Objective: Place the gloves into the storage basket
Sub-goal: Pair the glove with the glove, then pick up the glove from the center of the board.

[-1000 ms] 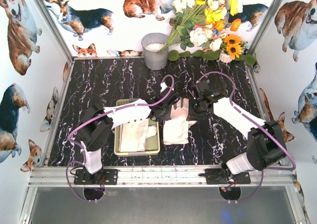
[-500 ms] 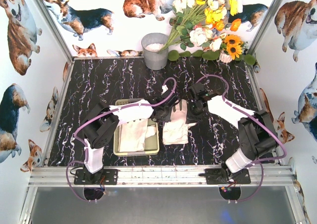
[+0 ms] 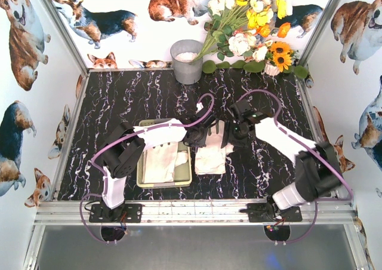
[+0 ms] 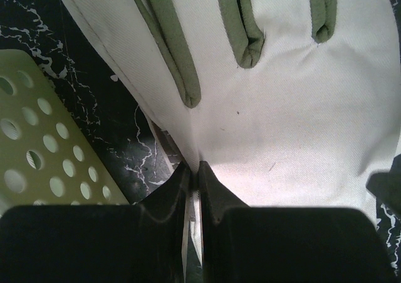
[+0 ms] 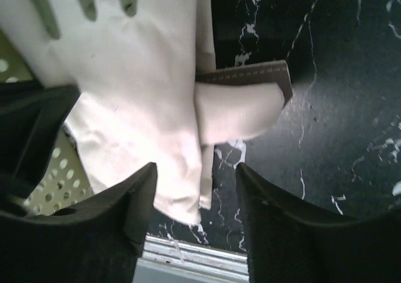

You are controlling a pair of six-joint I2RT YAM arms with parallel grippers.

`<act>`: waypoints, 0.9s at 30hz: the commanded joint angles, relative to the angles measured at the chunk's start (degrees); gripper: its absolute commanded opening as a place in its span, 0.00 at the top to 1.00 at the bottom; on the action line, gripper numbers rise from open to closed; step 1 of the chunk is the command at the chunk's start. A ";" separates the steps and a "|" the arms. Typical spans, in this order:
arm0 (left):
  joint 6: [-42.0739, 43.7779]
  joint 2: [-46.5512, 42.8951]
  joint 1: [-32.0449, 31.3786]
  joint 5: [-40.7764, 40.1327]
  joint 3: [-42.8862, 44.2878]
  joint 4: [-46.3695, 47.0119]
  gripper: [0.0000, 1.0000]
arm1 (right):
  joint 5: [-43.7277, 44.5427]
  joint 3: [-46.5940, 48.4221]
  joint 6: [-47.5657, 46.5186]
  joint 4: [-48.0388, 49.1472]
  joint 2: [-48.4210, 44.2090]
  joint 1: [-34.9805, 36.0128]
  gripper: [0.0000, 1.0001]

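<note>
Glove (image 4: pixel 294 114) edge pinched shut by left gripper (image 4: pixel 193 173) and held in place on the table; right gripper (image 5: pixel 195 183) opening and moving above glove's right edge.

storage basket (image 3: pixel 165 184): gloves (image 3: pixel 160 162) are laid in it.
loose glove (image 3: pixel 210 157): laid on the table (image 3: pixel 119 103), just right of the basket.
bucket (image 3: pixel 187 64): set behind both.
</note>
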 commanded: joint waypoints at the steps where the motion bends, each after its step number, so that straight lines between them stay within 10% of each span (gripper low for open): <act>1: 1.87 2.65 1.03 -0.80 0.03 -2.27 1.00 | 1.32 0.80 -1.05 -3.41 -7.84 -1.08 0.42; 13: 2.50 3.09 1.03 -0.32 0.32 -2.90 0.94 | -17.64 -17.39 8.48 21.18 -12.56 -11.00 0.31; 27: 2.24 3.16 1.03 0.55 0.39 -2.55 0.94 | -18.73 -22.21 12.22 35.78 -3.90 -9.43 0.35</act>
